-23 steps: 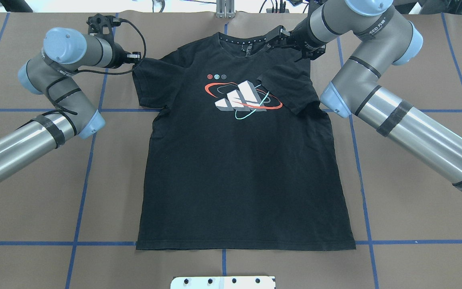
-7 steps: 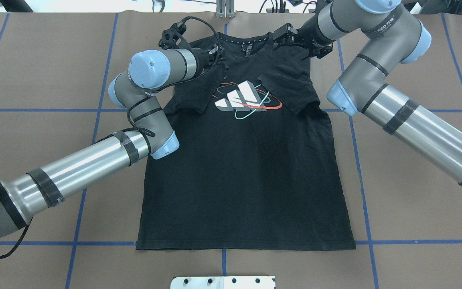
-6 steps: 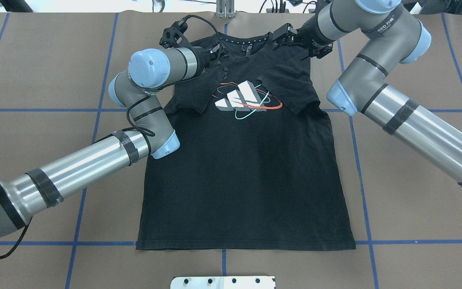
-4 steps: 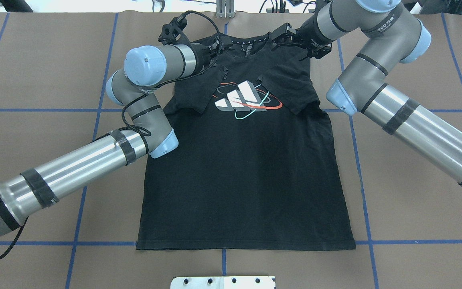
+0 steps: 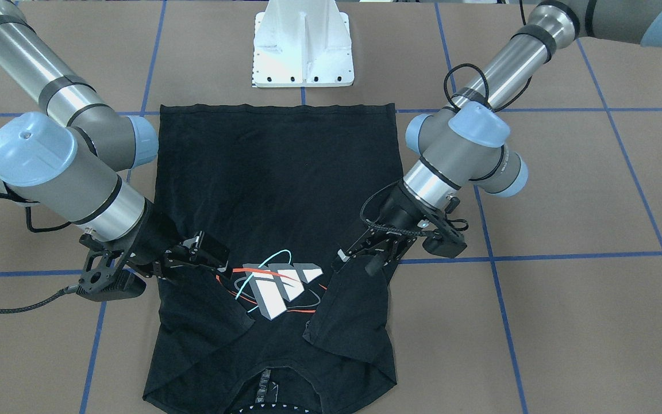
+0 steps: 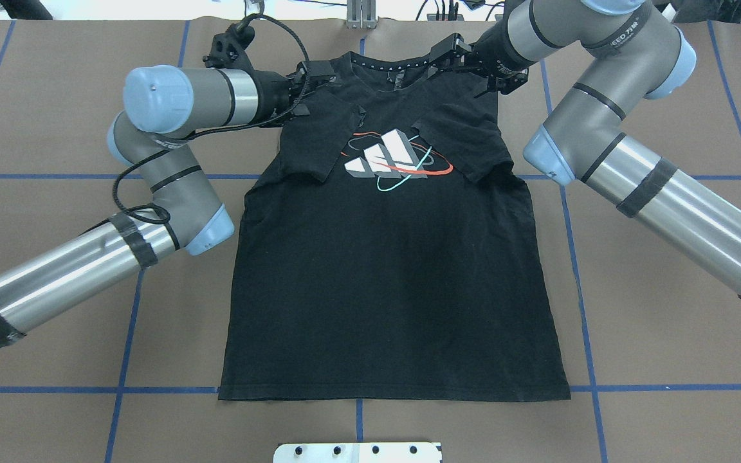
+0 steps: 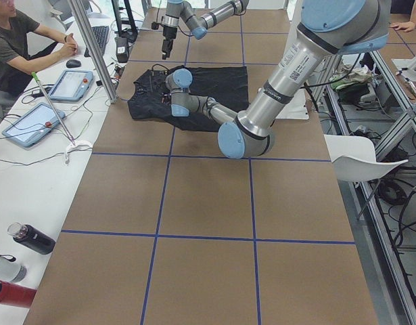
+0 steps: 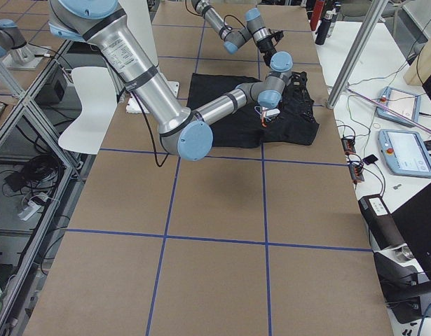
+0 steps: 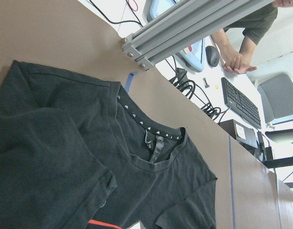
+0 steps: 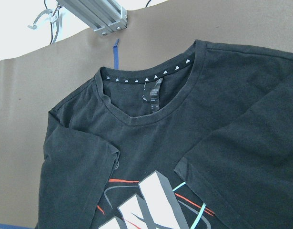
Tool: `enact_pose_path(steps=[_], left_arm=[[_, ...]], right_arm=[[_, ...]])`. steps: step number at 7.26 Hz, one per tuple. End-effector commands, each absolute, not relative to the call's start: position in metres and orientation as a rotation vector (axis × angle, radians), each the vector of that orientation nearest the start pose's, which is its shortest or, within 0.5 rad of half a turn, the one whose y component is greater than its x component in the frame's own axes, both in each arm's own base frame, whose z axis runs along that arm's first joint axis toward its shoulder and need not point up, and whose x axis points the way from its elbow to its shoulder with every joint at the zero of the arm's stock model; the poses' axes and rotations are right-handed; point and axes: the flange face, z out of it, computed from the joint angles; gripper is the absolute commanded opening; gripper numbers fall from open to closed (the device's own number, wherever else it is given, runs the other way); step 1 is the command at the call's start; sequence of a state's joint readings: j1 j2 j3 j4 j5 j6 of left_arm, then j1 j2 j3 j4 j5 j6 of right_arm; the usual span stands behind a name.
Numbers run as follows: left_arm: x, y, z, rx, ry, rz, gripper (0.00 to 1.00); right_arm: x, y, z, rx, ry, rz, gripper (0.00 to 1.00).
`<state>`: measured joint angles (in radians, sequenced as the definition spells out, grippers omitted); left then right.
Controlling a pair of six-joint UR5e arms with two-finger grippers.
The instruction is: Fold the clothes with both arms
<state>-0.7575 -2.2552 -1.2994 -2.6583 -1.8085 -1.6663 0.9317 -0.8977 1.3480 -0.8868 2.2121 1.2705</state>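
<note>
The black T-shirt (image 6: 383, 270) lies flat, front up, collar (image 10: 151, 100) at the far edge and hem toward the robot. Both sleeves are folded in onto the chest: the left sleeve (image 6: 319, 145) and the right sleeve (image 6: 467, 138) flank the grey-white logo (image 6: 390, 157). My left gripper (image 6: 311, 77) hovers by the left shoulder, open and holding nothing; across the table it shows as the right-hand gripper (image 5: 358, 261) just above the folded sleeve's tip. My right gripper (image 6: 448, 54) hangs open over the right shoulder, beside the collar, also empty. Neither wrist view shows fingers.
The white pedestal base (image 5: 303, 52) stands just behind the hem. Blue tape lines cross the brown table (image 6: 55, 128). An aluminium frame post (image 6: 359, 16) stands past the collar. A person (image 7: 18, 40) sits at a side desk with tablets; bottles (image 7: 18, 254) stand nearby.
The left arm carried the left sleeve in over the chest, let it go and has drawn back to the left. The sleeve stays folded. The right arm has barely moved.
</note>
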Motion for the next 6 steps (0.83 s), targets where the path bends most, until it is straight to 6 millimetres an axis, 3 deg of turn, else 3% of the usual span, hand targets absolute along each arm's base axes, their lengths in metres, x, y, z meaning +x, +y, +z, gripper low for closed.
enact_pose_path(steps=[1, 3, 4, 5, 6], left_arm=[[0.414, -0.542, 0.222, 0.229, 1.321, -0.506, 0.99], [0.393, -0.511, 0.209, 0.149, 1.181, -0.507, 0.99], [0.377, -0.488, 0.216, 0.199, 1.165, -0.419, 0.99], [0.358, -0.467, 0.237, 0.223, 1.169, -0.366, 0.99], [0.359, -0.461, 0.237, 0.201, 1.187, -0.365, 0.99]], right_arm=[[-0.347, -0.607, 0.297, 0.139, -1.221, 0.186, 1.0], [-0.323, -0.587, 0.337, 0.13, -1.184, 0.229, 1.0], [-0.317, -0.579, 0.349, 0.12, -1.176, 0.233, 1.0], [-0.308, -0.565, 0.353, 0.117, -1.182, 0.225, 1.0], [-0.3, -0.548, 0.359, 0.103, -1.189, 0.216, 1.0]])
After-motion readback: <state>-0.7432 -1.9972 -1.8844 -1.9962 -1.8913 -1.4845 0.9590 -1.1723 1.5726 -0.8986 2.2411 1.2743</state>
